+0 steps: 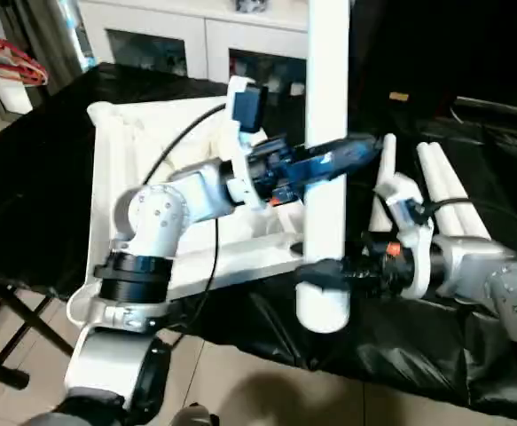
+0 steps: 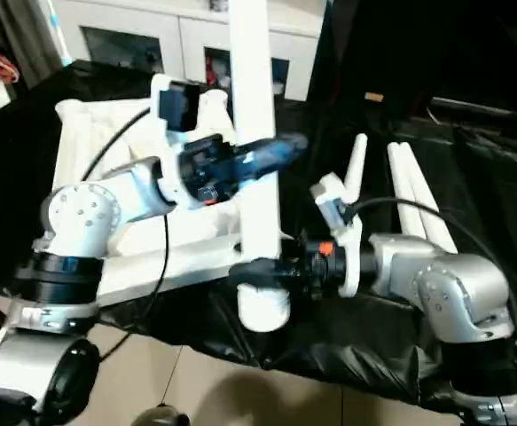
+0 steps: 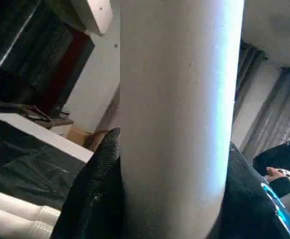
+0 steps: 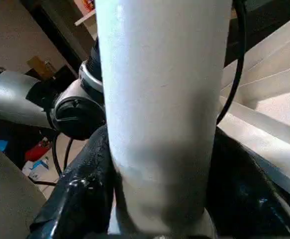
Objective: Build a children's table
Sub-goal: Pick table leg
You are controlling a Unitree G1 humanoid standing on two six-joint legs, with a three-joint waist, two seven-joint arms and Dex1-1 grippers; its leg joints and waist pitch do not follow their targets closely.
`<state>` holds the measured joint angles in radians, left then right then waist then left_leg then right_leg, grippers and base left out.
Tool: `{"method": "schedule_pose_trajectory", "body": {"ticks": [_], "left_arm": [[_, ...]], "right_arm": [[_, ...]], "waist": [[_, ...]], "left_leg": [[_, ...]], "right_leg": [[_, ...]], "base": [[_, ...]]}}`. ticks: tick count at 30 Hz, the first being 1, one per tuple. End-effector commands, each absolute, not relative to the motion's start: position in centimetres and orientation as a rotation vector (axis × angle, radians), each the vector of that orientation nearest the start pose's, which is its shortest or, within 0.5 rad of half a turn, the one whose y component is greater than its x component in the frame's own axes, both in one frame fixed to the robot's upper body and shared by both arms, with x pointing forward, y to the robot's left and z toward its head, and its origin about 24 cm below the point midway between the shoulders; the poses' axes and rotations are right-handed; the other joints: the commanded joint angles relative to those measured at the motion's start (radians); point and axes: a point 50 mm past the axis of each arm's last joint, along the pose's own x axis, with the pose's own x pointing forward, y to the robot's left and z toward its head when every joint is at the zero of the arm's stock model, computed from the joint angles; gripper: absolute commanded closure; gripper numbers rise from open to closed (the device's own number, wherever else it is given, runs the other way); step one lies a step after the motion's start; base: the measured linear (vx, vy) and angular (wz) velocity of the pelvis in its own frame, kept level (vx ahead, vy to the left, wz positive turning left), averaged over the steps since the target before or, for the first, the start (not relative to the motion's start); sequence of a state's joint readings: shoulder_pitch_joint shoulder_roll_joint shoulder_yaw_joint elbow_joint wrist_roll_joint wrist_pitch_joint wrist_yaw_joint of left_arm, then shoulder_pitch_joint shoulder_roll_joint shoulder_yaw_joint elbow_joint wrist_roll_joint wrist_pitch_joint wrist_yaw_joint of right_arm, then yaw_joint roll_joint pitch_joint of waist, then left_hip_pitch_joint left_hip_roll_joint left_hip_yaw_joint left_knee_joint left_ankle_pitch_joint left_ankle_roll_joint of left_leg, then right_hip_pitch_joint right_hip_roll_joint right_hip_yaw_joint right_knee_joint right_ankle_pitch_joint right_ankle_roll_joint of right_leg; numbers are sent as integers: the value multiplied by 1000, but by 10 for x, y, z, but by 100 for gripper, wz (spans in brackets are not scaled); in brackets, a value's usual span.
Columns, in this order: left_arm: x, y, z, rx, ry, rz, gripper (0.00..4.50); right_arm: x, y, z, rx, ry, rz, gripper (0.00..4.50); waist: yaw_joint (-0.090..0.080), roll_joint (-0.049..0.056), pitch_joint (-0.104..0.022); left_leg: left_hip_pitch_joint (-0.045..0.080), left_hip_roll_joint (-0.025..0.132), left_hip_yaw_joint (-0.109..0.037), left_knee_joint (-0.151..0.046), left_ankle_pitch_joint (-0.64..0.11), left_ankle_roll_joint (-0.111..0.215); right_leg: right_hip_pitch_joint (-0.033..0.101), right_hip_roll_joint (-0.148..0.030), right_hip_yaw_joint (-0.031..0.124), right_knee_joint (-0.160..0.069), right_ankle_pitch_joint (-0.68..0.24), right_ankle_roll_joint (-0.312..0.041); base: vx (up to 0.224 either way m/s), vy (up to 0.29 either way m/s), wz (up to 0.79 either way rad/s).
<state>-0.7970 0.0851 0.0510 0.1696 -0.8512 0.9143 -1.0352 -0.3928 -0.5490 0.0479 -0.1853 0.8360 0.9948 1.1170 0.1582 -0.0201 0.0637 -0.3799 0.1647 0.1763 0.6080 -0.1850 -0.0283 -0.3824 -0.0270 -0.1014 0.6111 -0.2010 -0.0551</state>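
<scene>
The children's table top (image 1: 152,133) lies upside down on the black-covered work surface, ribs up. One long white leg (image 1: 326,89) stands upright over the top's near right corner, thick end down. My left gripper (image 1: 329,164) is shut on the leg at mid-height; in the left wrist view its black fingers (image 3: 92,199) press both sides of the leg (image 3: 179,114). My right gripper (image 1: 325,273) clasps the same leg near its thick lower end, and its fingers (image 4: 80,194) hug the leg (image 4: 159,109). Two more legs (image 1: 449,191) lie side by side at the right.
A white glass-doored cabinet (image 1: 196,40) stands behind the work surface. Red hangers (image 1: 5,58) hang at the far left. The black cloth (image 1: 27,195) drapes over the front edge, with tiled floor (image 1: 267,395) below.
</scene>
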Motion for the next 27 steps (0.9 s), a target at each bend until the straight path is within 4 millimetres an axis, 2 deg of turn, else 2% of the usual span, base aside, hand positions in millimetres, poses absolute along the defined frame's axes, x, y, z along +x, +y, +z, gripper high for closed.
{"method": "schedule_pose_trajectory", "body": {"ticks": [1, 9, 10, 11, 13, 15, 17, 20, 21, 26, 27], "left_arm": [[296, 44, 216, -686, 26, -1788, 266], [296, 43, 214, -657, 27, -1770, 266], [299, 41, 211, -629, 34, -1723, 210], [300, 40, 210, -616, 37, -1701, 196], [303, 40, 208, -611, 39, -1661, 196], [311, 38, 204, -546, 41, -1528, 160], [314, 38, 201, -505, 45, -1465, 153], [328, 40, 192, -371, 95, -1175, 150], [328, 40, 192, -371, 95, -1175, 150], [344, 43, 190, -341, 138, -845, 150], [345, 43, 191, -343, 127, -818, 168]], "right_arm": [[252, -147, 133, 371, 456, 1435, 237], [253, -146, 132, 379, 431, 1411, 258], [256, -145, 132, 368, 410, 1376, 258], [257, -145, 132, 363, 402, 1363, 258], [261, -144, 132, 350, 384, 1316, 258], [271, -140, 134, 309, 324, 1198, 259], [275, -138, 135, 291, 303, 1147, 259], [291, -134, 135, 253, 247, 927, 259], [291, -134, 135, 253, 247, 927, 259], [294, -125, 137, 242, 215, 843, 259], [294, -123, 136, 240, 212, 836, 259]], "waist": [[3, 0, -79], [9, 0, -80], [9, 0, -80], [8, 1, -81], [6, 2, -81], [7, 1, -81], [4, 1, -81], [-2, 0, -81], [-2, 2, -80], [-5, -3, -83], [-5, -3, -81]], "left_leg": [[16, 83, -36, -56, -37, 63], [16, 83, -36, -56, -39, 59], [16, 83, -36, -55, -39, 59], [16, 84, -37, -56, -38, 56], [17, 85, -37, -56, -36, 49], [16, 86, -38, -57, -41, 43], [18, 86, -38, -58, -44, 33], [19, 88, -38, -60, -48, 18], [20, 88, -38, -60, -48, 17], [15, 88, -38, -58, -26, 31], [15, 86, -38, -57, -26, 35]], "right_leg": [[59, -140, 74, -79, -162, -99], [59, -141, 74, -77, -152, -106], [59, -141, 74, -77, -154, -106], [59, -141, 74, -77, -151, -105], [57, -140, 74, -75, -141, -107], [57, -143, 75, -75, -142, -107], [57, -145, 75, -75, -150, -104], [56, -146, 76, -73, -150, -103], [53, -145, 77, -74, -151, -104], [60, -146, 78, -66, -86, -109], [59, -146, 78, -69, -89, -108]], "base": [[0, 0, 0], [0, 0, 0], [0, 0, 0], [0, 0, 0], [0, 0, 0], [0, 0, 0], [0, 0, 0], [0, 0, 0], [0, 0, 0], [0, 0, 0], [0, 0, 0]]}}
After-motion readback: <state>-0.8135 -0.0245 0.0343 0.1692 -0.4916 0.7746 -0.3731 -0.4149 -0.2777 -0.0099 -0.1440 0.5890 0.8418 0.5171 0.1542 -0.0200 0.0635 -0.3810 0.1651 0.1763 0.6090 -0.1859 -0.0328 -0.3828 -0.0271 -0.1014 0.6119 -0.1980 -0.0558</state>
